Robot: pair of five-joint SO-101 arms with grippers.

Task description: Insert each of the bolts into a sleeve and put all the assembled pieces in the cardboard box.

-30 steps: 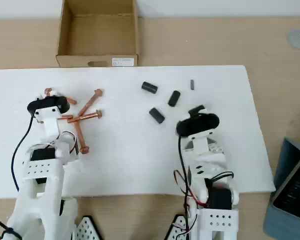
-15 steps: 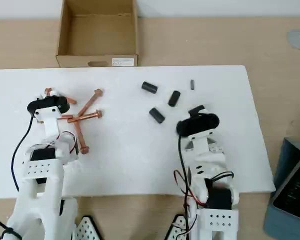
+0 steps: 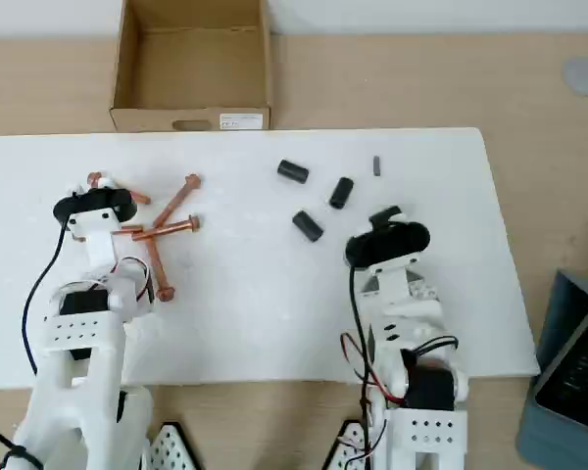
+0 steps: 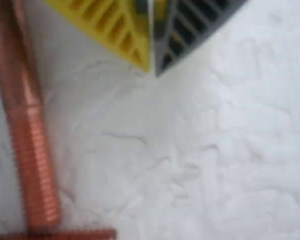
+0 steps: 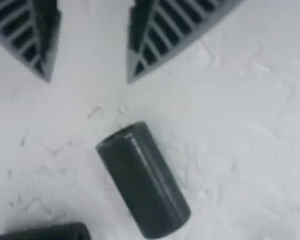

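Reads as a robotics lab or maker-style desk setup in an office-type room. Evidence: two small white plastic arms, left arm [image 3: 83, 328] and right arm [image 3: 407, 304], with exposed red and black wiring, at the near edge of a light wood table [image 3: 529, 88]. White sheet [image 3: 255, 313] laid over it as a work surface. Loose test parts on the sheet: copper-coloured bolts [image 3: 162, 230], black sleeves [image 3: 293, 172]. Plain cardboard box [image 3: 167, 119] at the far edge. Round grey disc [image 3: 585, 75] in the tabletop looks like a cable grommet. Grey-blue unit [image 3: 573, 382] at the edge, can't tell what.
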